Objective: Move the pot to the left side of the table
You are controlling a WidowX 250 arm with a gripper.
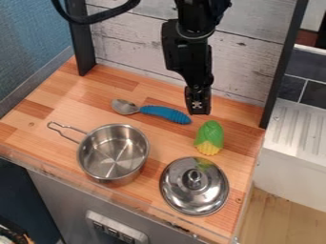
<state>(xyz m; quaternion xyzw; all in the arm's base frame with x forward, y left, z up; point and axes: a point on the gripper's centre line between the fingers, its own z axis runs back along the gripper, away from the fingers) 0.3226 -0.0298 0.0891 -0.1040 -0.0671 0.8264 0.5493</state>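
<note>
Whitewashed planks (245,57) stand behind a wood-block counter (70,97), with a blue wall (32,43) off to the left and a white drainboard (293,131) to the right. The pot (113,153) sits upright on the counter's left part, near the front edge, its mouth facing up. Its wire handle (66,131) points left and slightly back, so the long axis runs from the handle's end at back left through the bowl toward front right. Right of the pot and a little forward, apart from it, lies the lid (194,188), knob up. The spoon (153,111) lies behind the pot, metal end left, blue grip right. The corn (209,138) is to the pot's right, behind the lid, yellow end toward the front. The gripper (198,110) hangs behind and right of the pot, not touching it; whether it is wide or narrow I cannot tell.
</note>
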